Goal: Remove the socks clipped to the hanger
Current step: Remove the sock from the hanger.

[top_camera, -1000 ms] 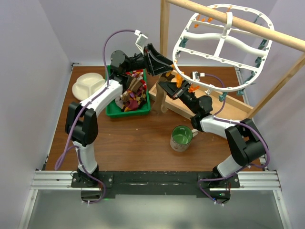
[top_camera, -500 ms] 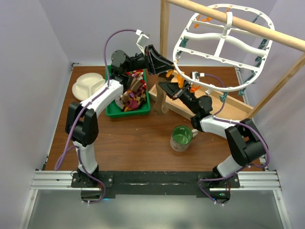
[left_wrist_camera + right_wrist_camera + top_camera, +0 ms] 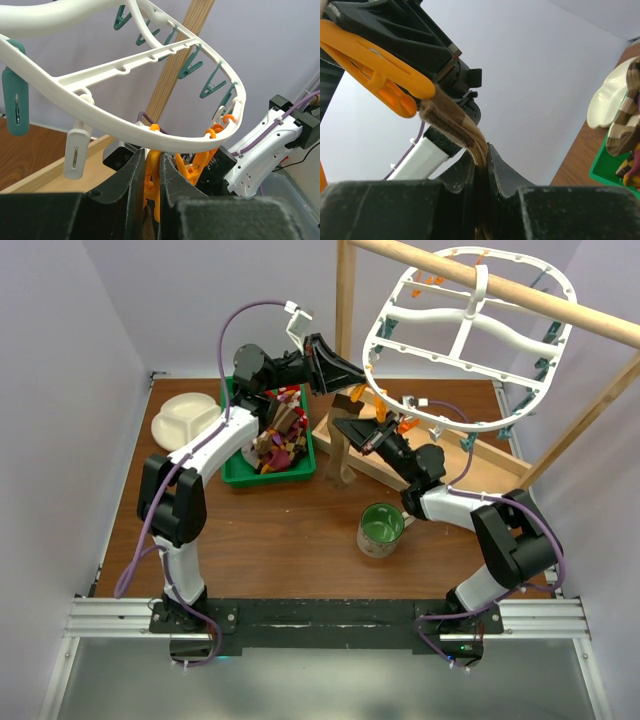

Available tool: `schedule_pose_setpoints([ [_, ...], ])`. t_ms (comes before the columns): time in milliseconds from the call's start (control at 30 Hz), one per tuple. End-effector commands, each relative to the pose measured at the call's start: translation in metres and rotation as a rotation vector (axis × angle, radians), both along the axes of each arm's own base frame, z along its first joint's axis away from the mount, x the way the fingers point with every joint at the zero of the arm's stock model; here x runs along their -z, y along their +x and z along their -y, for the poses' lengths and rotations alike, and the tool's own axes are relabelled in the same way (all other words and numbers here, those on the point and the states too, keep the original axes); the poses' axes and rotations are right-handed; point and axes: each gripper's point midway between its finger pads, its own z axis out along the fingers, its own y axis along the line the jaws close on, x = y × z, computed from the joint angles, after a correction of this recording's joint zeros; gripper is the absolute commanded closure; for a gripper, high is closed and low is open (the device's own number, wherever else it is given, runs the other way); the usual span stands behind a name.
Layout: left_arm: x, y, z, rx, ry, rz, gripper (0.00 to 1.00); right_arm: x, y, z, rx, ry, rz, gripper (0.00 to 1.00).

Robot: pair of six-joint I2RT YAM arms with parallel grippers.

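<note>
Top external: green bin (image 3: 270, 478), mug (image 3: 381, 528), plate (image 3: 185, 415) around wooden frame (image 3: 346, 310) with hanger (image 3: 463, 332)

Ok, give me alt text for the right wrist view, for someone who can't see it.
The right gripper is shut on a brown sock whose top end has just come free of an orange clip at upper left. A white plate and green bin show at far right.

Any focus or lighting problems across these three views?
Top external: evenly lit, sharp throughout. Left wrist: hanger crisp, left fingers dark and blurred at the bottom. Right wrist: sock and clip in focus against a bright wall, right fingers dark and soft.
</note>
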Motion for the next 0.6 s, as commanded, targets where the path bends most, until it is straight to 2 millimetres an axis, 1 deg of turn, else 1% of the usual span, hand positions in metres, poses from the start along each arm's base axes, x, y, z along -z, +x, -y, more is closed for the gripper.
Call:
schedule_pose_setpoints([
  [0, -0.025, -0.005, -0.003, -0.022, -0.025, 0.048, 1.00, -0.034, -0.031, 0.014, -0.001, 0.079, 0.188, 0.89],
  [133, -0.025, -0.004, -0.003, -0.031, -0.024, 0.050, 1.00, -0.025, -0.033, 0.014, -0.011, 0.086, 0.171, 0.89],
  [400, -0.025, -0.003, -0.003, -0.042, -0.018, 0.051, 1.00, -0.025, -0.036, 0.015, -0.018, 0.093, 0.177, 0.89],
  [433, -0.024, -0.003, -0.003, -0.044, -0.016, 0.049, 0.90, -0.025, -0.036, 0.016, -0.018, 0.093, 0.178, 0.89],
  [500, -0.027, -0.004, -0.005, -0.054, -0.017, 0.054, 0.79, -0.025, -0.037, 0.015, -0.021, 0.096, 0.178, 0.89],
  [533, -0.027, -0.003, -0.006, -0.061, -0.015, 0.067, 0.65, -0.025, -0.037, 0.016, -0.020, 0.098, 0.179, 0.89],
  [567, -0.029, -0.004, -0.007, -0.067, -0.009, 0.064, 0.59, -0.024, -0.038, 0.016, -0.023, 0.098, 0.177, 0.89],
])
